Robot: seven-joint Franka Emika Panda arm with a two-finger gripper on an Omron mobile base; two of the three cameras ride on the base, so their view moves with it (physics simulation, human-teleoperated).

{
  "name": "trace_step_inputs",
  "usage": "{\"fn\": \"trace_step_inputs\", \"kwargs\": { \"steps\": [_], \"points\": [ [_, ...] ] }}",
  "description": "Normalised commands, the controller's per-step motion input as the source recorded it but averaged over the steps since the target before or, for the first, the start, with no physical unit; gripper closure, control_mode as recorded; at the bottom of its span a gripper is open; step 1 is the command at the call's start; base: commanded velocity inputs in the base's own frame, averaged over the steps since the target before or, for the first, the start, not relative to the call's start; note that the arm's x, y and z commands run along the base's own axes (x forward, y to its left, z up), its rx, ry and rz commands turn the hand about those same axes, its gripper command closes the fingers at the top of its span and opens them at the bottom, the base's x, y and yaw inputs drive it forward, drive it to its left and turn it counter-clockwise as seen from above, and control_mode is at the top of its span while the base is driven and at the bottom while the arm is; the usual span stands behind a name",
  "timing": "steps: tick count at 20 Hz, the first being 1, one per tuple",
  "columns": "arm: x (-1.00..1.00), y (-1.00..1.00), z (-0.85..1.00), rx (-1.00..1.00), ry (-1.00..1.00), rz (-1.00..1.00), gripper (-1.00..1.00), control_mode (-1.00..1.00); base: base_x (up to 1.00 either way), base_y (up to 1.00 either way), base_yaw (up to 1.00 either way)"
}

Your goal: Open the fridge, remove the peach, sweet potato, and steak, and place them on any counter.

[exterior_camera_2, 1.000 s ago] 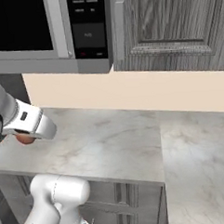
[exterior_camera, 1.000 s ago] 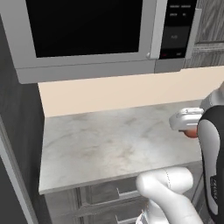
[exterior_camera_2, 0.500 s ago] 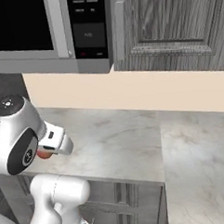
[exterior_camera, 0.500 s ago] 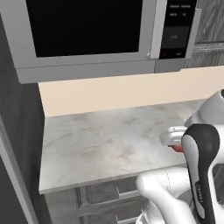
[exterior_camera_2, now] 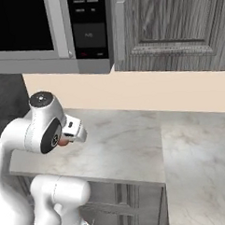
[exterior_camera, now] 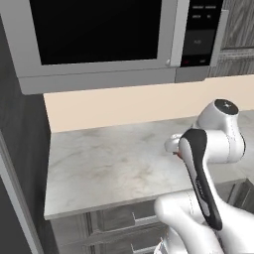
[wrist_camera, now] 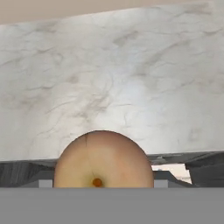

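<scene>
While the peach (wrist_camera: 103, 158) sits right at the hand, filling the bottom middle of the hand view with the marbled table (wrist_camera: 113, 78) spread beyond it, I read this as the carry-and-place step for the first item: peach out of the fridge, not yet set down. The fingers are hidden behind the fruit and the arm, so I can't see the gap directly; since the peach hangs clear above the slab at the hand, I judge them closed partway on it. In the right base view a sliver of orange-pink shows just under the hand (exterior_camera_2: 64, 139), over the left part of the table (exterior_camera_2: 130, 146) and near its front edge. Next move, as I see it: push forward past the front lip, lower until the peach touches stone, then release. Room is good: nothing stands on the slab in front, with the backsplash well back. Watch the microwave (exterior_camera: 114, 39) overhead on any lift, the front edge below the peach, and roll-off, since round fruit dropped near the lip could go over.
</scene>
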Motion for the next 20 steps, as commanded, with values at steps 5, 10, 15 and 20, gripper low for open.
{"fn": "trace_step_inputs", "kwargs": {
  "steps": [5, 10, 15, 20],
  "points": [
    [0.83, 0.00, -0.76, 0.01, 0.03, 0.00, 1.00, -1.00, 0.00, 0.00, 0.00],
    [0.89, 0.00, -0.58, 0.00, 0.08, 0.00, 1.00, -1.00, 0.00, 0.00, 0.00],
    [0.98, 0.00, -0.66, 0.00, 0.24, 0.00, 1.00, -1.00, 0.00, 0.00, 0.00],
    [0.98, 0.00, -0.71, 0.00, 0.18, 0.00, 1.00, -1.00, 0.00, 0.00, 0.00]
  ]
}}
